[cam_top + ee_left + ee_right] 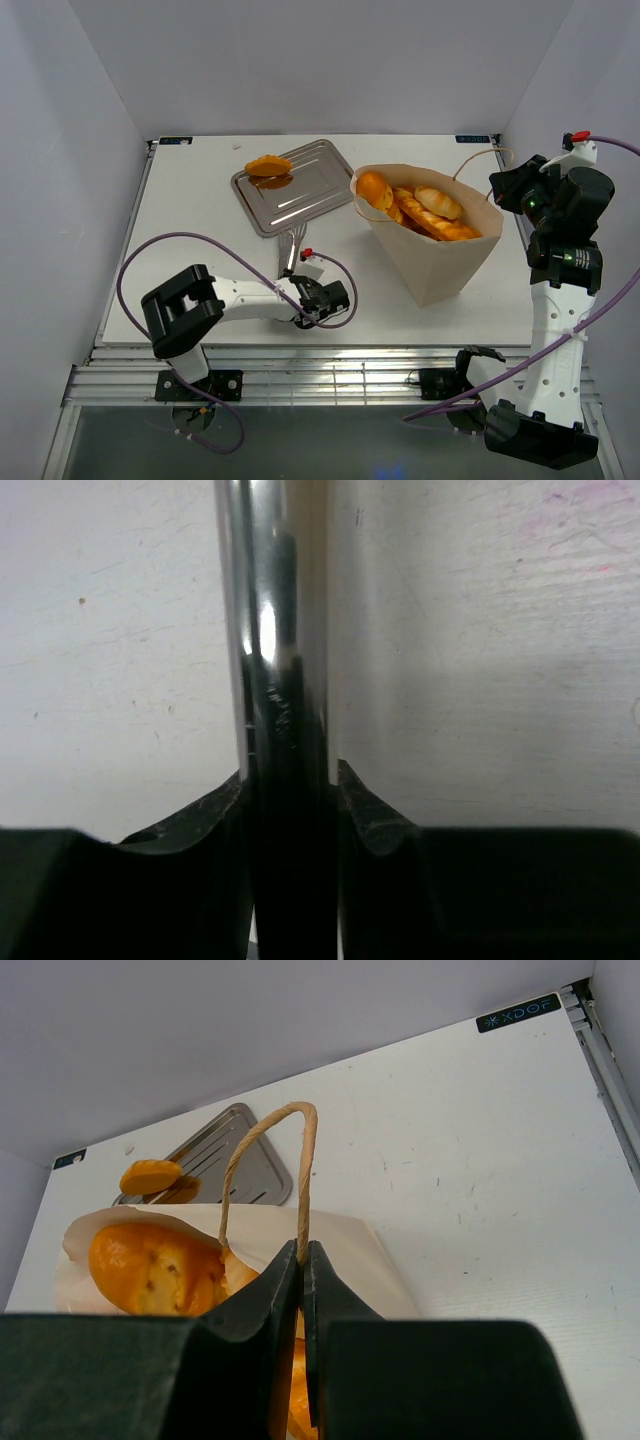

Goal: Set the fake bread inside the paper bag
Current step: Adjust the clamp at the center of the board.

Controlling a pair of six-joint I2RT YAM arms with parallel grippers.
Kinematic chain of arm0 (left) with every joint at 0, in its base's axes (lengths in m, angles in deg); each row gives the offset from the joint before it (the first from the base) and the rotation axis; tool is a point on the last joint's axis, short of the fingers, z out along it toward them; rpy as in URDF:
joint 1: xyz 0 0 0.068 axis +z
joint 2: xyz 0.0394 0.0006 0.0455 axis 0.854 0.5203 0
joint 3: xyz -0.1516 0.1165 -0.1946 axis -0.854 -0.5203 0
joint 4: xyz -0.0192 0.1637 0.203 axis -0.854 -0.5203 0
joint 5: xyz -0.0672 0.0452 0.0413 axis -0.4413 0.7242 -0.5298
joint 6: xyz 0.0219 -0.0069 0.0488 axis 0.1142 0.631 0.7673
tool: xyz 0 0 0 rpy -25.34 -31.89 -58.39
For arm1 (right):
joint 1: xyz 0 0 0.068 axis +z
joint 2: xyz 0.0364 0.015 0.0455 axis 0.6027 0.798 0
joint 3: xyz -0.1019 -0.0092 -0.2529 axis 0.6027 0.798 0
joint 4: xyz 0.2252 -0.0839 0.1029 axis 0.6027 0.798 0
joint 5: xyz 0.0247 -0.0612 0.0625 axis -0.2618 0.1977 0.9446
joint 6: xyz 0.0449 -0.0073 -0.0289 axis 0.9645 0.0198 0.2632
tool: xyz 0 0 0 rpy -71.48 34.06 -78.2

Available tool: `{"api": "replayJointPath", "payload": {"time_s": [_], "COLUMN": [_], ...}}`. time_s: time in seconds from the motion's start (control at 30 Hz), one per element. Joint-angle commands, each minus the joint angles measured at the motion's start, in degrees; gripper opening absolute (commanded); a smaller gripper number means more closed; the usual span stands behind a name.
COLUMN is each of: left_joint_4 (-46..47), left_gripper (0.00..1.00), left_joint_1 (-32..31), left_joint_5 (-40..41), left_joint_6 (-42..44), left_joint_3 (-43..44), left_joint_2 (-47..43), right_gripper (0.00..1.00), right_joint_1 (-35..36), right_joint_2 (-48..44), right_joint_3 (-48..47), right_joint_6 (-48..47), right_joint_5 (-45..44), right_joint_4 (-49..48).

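The left gripper [290, 800] is clamped on the tongs [280, 630], the right gripper [302, 1265] pinches the bag [440, 268] handle [250, 1150], and most bread [425, 210] sits inside the bag, one piece [268, 165] on the tray [305, 200].

There's just one bit of lettering to read: a small dark sticker [516, 1012] at the counter's [480, 1160] far corner says "XDOF". The second sticker [70, 1159], at the other corner, is too small to read.

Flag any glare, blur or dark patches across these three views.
Top view: even light, sharp; the tray mirrors the pastry. Left wrist: glare streak down the tongs, left fingers black. Right wrist: right fingers dark and soft, bag handle crisp.
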Motion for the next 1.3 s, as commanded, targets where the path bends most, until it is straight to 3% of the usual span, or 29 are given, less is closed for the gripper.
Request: {"api": "replayJointPath", "payload": {"time_s": [0.0, 0.1, 0.13, 0.27, 0.43, 0.6, 0.77, 0.87, 1.03, 1.27], "left_joint_4": [-6.6, -5.0, -2.2, 5.1, 9.2, 14.6, 18.0, 17.5, 23.6, 26.1], "left_gripper": [0.52, 0.76, 0.79, 0.85, 0.89, 0.91, 0.89, 0.87, 0.65, 0.64], "left_joint_1": [-2.7, -3.0, -3.0, -3.0, -1.6, 7.9, 17.8, 18.8, 21.5, 25.2], "left_joint_5": [7.1, 4.5, 3.5, -1.9, -7.1, -17.7, -25.3, -27.6, -35.7, -38.2], "left_joint_6": [-6.0, -4.5, -3.2, 3.2, 5.2, 5.6, 8.0, 7.0, 5.4, 5.8], "left_joint_3": [2.6, 2.1, 1.6, -1.9, -5.7, -12.7, -16.9, -15.6, -18.7, -22.0], "left_joint_2": [0.7, -0.5, -1.2, -7.5, -16.6, -30.2, -38.3, -35.2, -33.4, -34.9], "right_gripper": [0.08, 0.08, 0.08, 0.08, 0.08, 0.08, 0.08, 0.08, 0.08, 0.08], "right_joint_1": [0.0, 0.0, 0.1, 0.0, 0.0, 0.0, 0.1, 0.1, 0.0, 0.0], "right_joint_2": [-1.1, -1.3, -1.4, -1.4, -1.6, -1.5, -1.5, -1.4, -1.7, -1.5], "right_joint_3": [-0.4, 0.1, 0.2, 0.0, 0.0, -0.3, -0.3, -0.2, -0.4, 0.3], "right_joint_6": [-1.2, -1.1, -1.2, -1.2, -1.3, -1.1, -0.7, -0.6, -0.9, -1.0], "right_joint_5": [-0.1, 0.0, -0.1, 0.0, -0.1, 0.2, 0.5, 0.9, 0.6, 1.1], "right_joint_4": [-2.3, -2.7, -2.8, -2.6, -2.3, -2.2, -2.3, -2.5, -2.2, -2.8]}}
